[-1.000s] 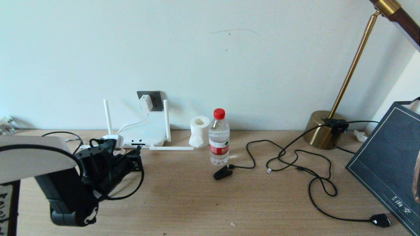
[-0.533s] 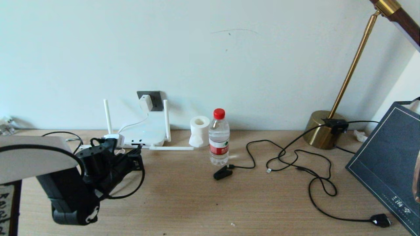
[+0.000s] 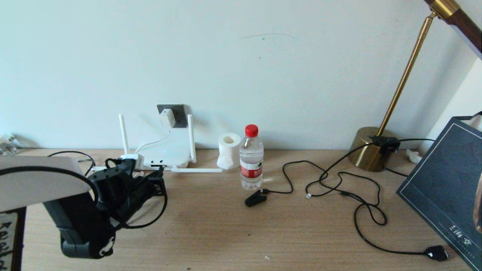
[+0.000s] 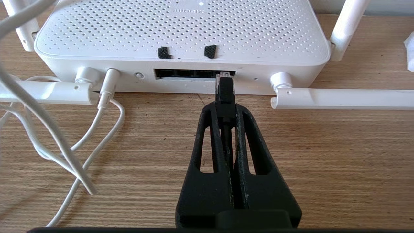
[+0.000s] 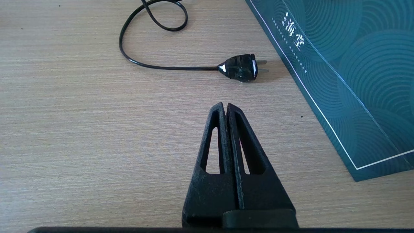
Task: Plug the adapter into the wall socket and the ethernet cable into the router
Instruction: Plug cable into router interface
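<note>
The white adapter [image 3: 167, 117] sits plugged in the dark grey wall socket [image 3: 179, 112], its thin white cord running down to the router. The white router [image 3: 169, 154] [image 4: 181, 32] lies flat by the wall with two antennas upright and two lying on the desk. My left gripper [image 3: 157, 177] [image 4: 225, 106] is shut on the ethernet cable [image 4: 224, 92], holding its black-booted plug just behind the clear tip. That tip stands at the right end of the router's dark port row [image 4: 194, 73]. My right gripper [image 5: 225, 105] is shut and empty over bare desk at the right.
A white paper roll [image 3: 229, 150] and a red-capped water bottle [image 3: 251, 158] stand right of the router. A black clip on thin wire [image 3: 255, 198], a chunky black plug [image 3: 437, 253] [image 5: 241, 67], a brass lamp base [image 3: 371, 148] and a dark teal bag [image 3: 448, 188] lie further right.
The left arm has shifted very slightly toward the router with the cable plug in its grip. Nothing else has moved.
</note>
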